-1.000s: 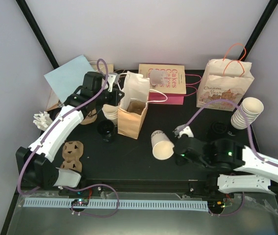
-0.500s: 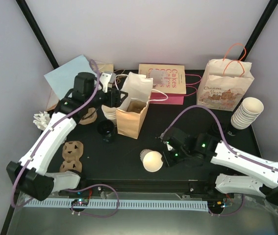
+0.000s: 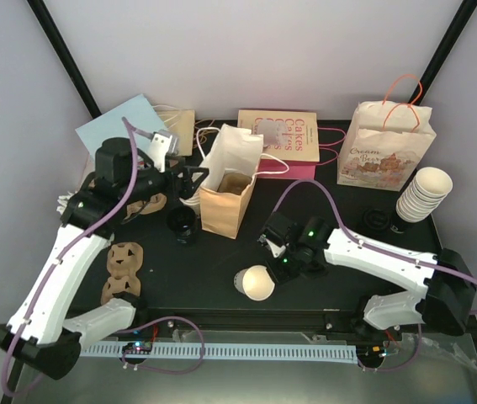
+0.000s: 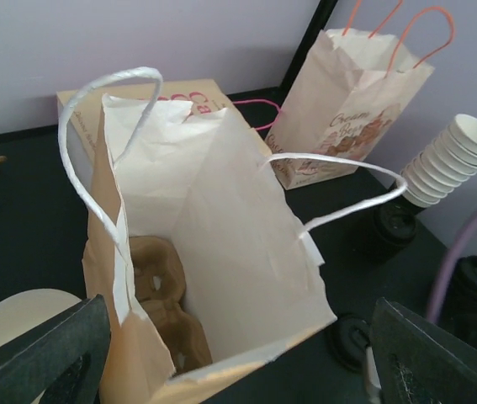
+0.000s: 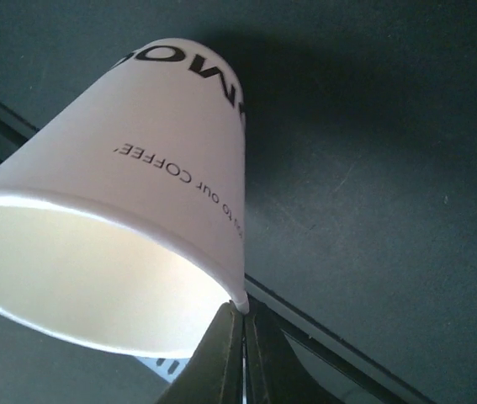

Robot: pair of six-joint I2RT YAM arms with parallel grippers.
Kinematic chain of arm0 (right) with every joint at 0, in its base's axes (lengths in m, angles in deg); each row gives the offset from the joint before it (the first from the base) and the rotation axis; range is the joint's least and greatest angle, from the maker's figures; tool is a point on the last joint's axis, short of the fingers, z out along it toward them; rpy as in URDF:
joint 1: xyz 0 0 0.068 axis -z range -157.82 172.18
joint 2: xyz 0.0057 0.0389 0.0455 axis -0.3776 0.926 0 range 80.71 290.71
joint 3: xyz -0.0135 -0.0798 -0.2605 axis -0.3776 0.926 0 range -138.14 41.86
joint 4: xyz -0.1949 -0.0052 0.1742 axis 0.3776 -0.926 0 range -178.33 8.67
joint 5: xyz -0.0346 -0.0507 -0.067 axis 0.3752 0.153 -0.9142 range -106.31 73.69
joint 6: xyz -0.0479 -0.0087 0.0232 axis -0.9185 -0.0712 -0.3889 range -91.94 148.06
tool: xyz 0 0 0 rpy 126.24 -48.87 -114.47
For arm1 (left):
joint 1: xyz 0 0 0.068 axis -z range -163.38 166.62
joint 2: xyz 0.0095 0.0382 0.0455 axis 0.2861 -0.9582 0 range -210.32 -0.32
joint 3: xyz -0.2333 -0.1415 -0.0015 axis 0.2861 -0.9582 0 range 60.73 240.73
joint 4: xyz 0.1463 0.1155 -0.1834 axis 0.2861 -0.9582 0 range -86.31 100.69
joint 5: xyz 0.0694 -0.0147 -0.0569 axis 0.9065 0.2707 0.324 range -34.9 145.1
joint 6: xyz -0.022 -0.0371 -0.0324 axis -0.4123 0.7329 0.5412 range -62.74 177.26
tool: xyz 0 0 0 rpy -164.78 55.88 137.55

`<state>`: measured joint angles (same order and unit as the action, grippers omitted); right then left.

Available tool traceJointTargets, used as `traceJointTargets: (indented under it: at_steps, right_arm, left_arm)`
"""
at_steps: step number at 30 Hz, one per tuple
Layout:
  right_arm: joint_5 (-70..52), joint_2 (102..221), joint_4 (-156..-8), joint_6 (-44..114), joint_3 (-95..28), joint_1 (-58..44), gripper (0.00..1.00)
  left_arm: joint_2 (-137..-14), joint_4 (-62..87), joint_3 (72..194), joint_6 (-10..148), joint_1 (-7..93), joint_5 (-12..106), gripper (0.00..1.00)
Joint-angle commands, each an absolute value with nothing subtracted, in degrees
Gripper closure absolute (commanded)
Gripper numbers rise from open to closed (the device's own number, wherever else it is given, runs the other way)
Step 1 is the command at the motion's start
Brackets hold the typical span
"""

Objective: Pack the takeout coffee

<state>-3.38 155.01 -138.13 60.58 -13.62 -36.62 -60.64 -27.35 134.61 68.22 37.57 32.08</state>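
The takeout coffee cup point(image 3: 257, 282) is cream-white with black print on its side. It hangs tilted over the table's near edge, mouth towards the front. My right gripper point(image 3: 277, 268) is shut on its rolled rim, and in the right wrist view the fingertips point(image 5: 235, 337) pinch the cup point(image 5: 137, 185) at the rim's right end. My left gripper point(image 3: 186, 180) stands open just left of the brown paper bag point(image 3: 225, 206), holding nothing. In the left wrist view its fingers point(image 4: 40, 358) flank the open bag point(image 4: 238, 252). A black lid point(image 3: 182, 225) lies beside the bag.
A moulded-pulp carrier point(image 4: 158, 295) sits inside the bag; two more carriers point(image 3: 124, 257) lie front left. A tall cup stack point(image 3: 423, 194) and more black lids point(image 3: 376, 219) are at the right. A printed bag point(image 3: 385, 147) and a flat cakes bag point(image 3: 278, 135) stand at the back.
My left gripper opened and drew back left from the bag. The right arm carried the cup left and towards the near edge, turning its mouth more upward.
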Motion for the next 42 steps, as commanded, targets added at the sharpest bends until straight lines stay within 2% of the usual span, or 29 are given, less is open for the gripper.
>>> traceJointTargets:
  at_steps: [1,5,21,30,34,37,40,42]
  right_arm:
    - [-2.0,157.3,-138.8,58.0,-16.1,-34.7,0.95]
    - [-2.2,158.9,-138.4,57.5,-17.9,-33.5,0.85]
    - [0.9,162.9,-137.6,57.2,-23.9,-33.5,0.83]
    - [-4.8,158.9,-139.8,57.3,-26.2,-33.5,0.77]
    - [-11.0,156.3,-140.9,58.1,-25.3,-33.5,0.75]
    - [-18.5,153.3,-141.4,60.7,-21.9,-33.5,0.52]
    - [-22.8,150.2,-140.0,64.5,-17.2,-32.8,0.19]
    - [-24.0,148.7,-138.5,66.4,-13.8,-31.3,0.02]
  left_arm:
    - [-55.2,-30.8,134.0,67.7,37.3,30.3,0.13]
    - [-51.7,-32.8,132.8,67.6,37.2,30.5,0.12]
    - [-44.7,-36.7,127.3,67.5,37.3,30.6,0.11]
    - [-41.5,-39.3,126.0,67.4,37.3,30.4,0.11]
    - [-39.1,-41.8,125.0,66.8,37.3,30.0,0.1]
    - [-36.6,-44.0,123.4,67.2,37.3,29.9,0.06]
    - [-34.0,-45.5,121.1,68.4,37.3,29.6,0.02]
    - [-32.5,-46.2,119.6,69.6,37.3,30.5,0.01]
